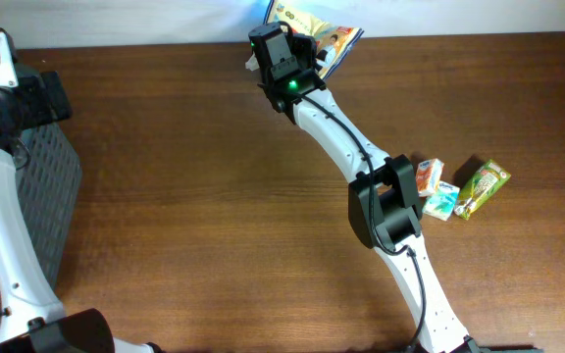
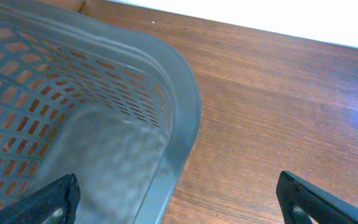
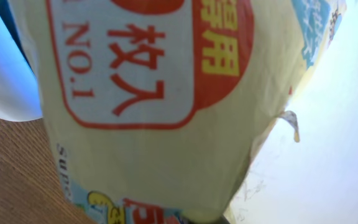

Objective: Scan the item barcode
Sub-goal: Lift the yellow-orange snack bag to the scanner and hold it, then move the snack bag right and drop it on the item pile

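Right tool (image 1: 281, 51): pinched almost fully together on a yellow packet (image 1: 327, 35), up at the far edge of the desk (image 1: 194, 147), top centre of the overhead view. Packet sticking out to the right of the tool, over the back edge of the wood and against the pale strip beyond. Seen close from the right wrist: yellow wrapper across nearly the whole frame, a white label (image 3: 129, 68) with a red border and red characters, a crumpled right edge against bright white, and a sliver of brown wood at lower left. No barcode to be made out on the face shown.

Behind the tool: white right arm slanting down to the near right edge, with a black joint housing (image 1: 388, 201) about mid-desk. Just right of that housing, three small packs bunched together: an orange-and-white pack (image 1: 429, 176), a teal-and-white pack (image 1: 442, 202) touching it, and a green-and-yellow pack (image 1: 483, 188) just beside, all well apart from the held packet.

Left tool (image 2: 176, 205): spread wide, gripping nothing, with dark fingertips (image 2: 58, 199) at the bottom corners of the left wrist view. Beneath it, the rounded corner rim of a grey mesh basket (image 2: 185, 106) at the desk's left edge. Between basket and right arm, a broad stretch of open wood.
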Motion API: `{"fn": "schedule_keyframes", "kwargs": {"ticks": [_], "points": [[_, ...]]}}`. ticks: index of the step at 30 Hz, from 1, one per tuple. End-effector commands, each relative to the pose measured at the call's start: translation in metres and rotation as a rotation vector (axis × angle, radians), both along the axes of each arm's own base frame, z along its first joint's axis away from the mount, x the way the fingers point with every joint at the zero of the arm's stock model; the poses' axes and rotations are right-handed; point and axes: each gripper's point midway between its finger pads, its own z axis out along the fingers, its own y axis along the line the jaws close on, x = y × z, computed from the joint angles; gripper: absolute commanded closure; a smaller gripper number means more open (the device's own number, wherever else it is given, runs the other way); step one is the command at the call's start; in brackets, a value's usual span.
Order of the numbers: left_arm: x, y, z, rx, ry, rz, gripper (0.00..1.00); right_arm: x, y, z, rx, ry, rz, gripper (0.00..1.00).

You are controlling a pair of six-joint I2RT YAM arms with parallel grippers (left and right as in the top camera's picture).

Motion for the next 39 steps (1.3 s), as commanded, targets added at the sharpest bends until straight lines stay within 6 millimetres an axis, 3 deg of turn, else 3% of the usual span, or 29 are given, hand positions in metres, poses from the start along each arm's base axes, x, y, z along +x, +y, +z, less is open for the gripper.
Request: {"fn": "schedule_keyframes", "kwargs": {"ticks": [1,4,6,9,12,13,16,18,20,21,24,28,30,32,36,39], "points": [[-0.004,0.001,0.009,0.021,-0.017,-0.005,0.01,0.001,-0.006,0.01,-0.001,-0.026,-0.028,0.96],[-0.004,0.001,0.009,0.021,-0.017,-0.005,0.01,0.002,-0.009,0.011,0.0,-0.028,-0.033,0.96],[-0.004,0.001,0.009,0.021,-0.017,-0.005,0.01,0.002,-0.01,0.021,0.018,-0.045,-0.036,0.96],[-0.004,0.001,0.009,0.021,-0.017,-0.005,0.01,-0.003,-0.008,0.071,0.141,-0.127,-0.032,0.96],[-0.004,0.001,0.009,0.021,-0.017,-0.005,0.01,-0.021,-0.008,0.122,0.248,-0.139,0.003,0.96],[-0.004,0.001,0.009,0.021,-0.017,-0.005,0.01,-0.034,-0.009,0.148,0.324,-0.139,0.024,0.96],[-0.004,0.001,0.009,0.021,-0.017,-0.005,0.01,-0.083,-0.014,0.199,0.505,-0.088,0.049,0.96],[-0.004,0.001,0.01,0.022,-0.017,-0.005,0.01,-0.13,-0.018,0.214,0.682,0.018,0.031,0.96],[-0.004,0.001,0.009,0.021,-0.017,-0.005,0.01,-0.184,-0.026,0.217,0.894,0.196,-0.017,0.96],[-0.004,0.001,0.009,0.021,-0.017,-0.005,0.01,-0.198,-0.034,0.215,0.976,0.242,-0.078,0.96],[-0.004,0.001,0.009,0.021,-0.017,-0.005,0.01,-0.228,-0.096,0.188,1.128,0.307,-0.481,0.96],[-0.004,0.001,0.009,0.021,-0.017,-0.005,0.01,-0.238,-0.195,0.126,1.133,0.354,-0.983,0.96],[-0.004,0.001,0.01,0.021,-0.017,-0.005,0.01,-0.236,-0.231,0.089,1.118,0.377,-1.147,0.96],[-0.004,0.001,0.01,0.022,-0.017,-0.005,0.01,-0.241,-0.263,0.033,1.059,0.466,-1.309,0.96],[-0.004,0.001,0.009,0.021,-0.017,-0.005,0.01,-0.259,-0.29,-0.063,1.028,0.602,-1.49,0.96],[-0.004,0.001,0.009,0.021,-0.017,-0.005,0.01,-0.264,-0.296,-0.078,1.05,0.612,-1.516,0.95]]}}
